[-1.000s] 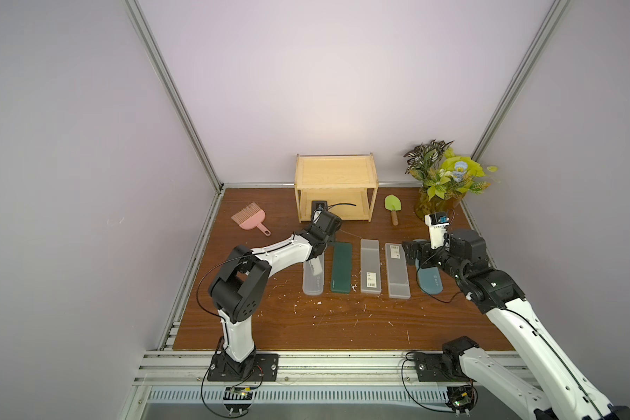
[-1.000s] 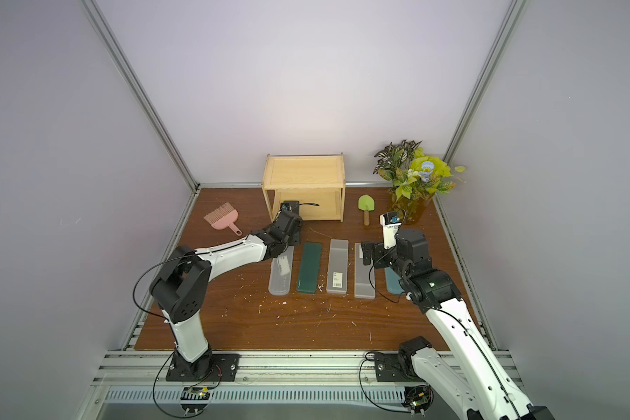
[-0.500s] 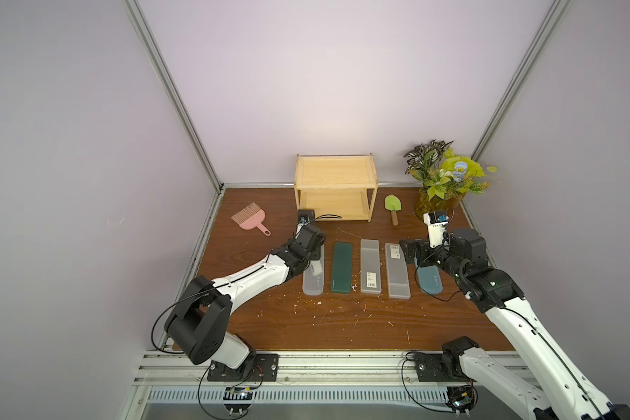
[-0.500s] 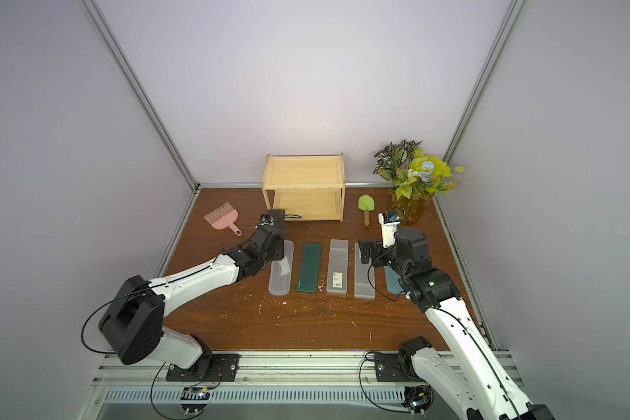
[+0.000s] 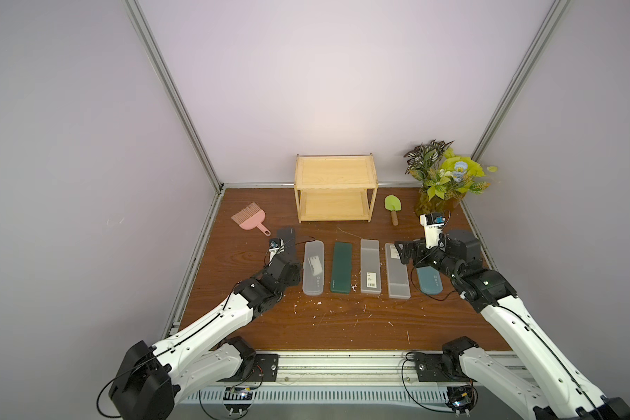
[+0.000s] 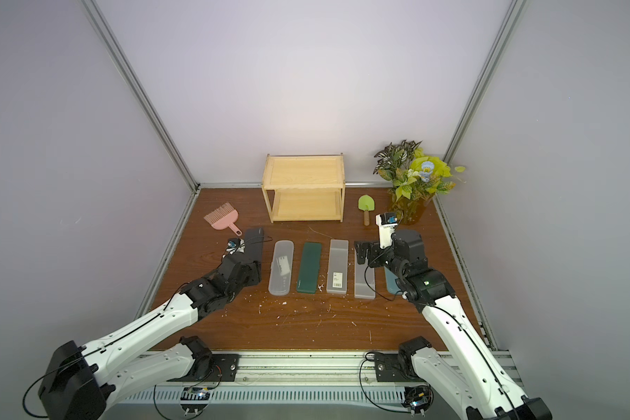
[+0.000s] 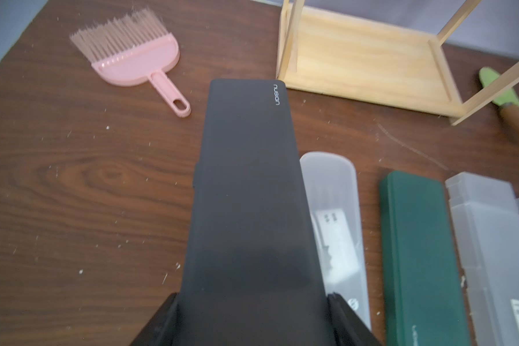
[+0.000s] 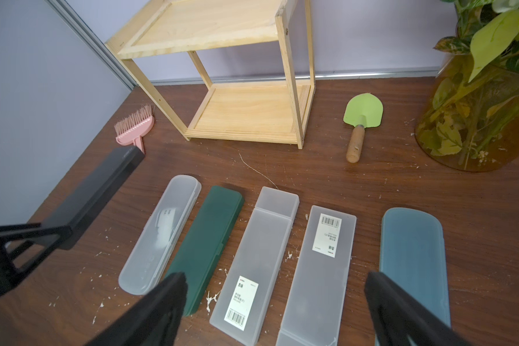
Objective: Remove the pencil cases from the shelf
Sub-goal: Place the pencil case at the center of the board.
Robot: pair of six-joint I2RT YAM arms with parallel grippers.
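Pencil cases are all off the shelf (image 5: 334, 174). Five lie flat on the tabletop (image 5: 342, 327) in a neat row in front of it, long sides parallel. From the left they are the clear rounded case (image 5: 313, 268), the dark green case (image 5: 341, 267), a frosted grey case (image 5: 370, 266) with its barcode label at the near end, a second frosted grey case (image 5: 397, 271) with its label at the far end, and the teal case (image 5: 429, 283).

The sixth, the black case (image 7: 246, 194), sits just left of the clear one. The left claw (image 7: 253, 317) pinches its near end across the width, and its far end points toward the pink brush (image 5: 250, 218). From where I stand, I can't say whether it touches the wood.

The right claw (image 8: 282, 311) hangs over the right part of the row, spread wide and gripping nothing.

Right of the shelf lies a green trowel (image 5: 393, 207), and past it, in the back corner, a leafy plant (image 5: 444, 178) stands in an amber vase.
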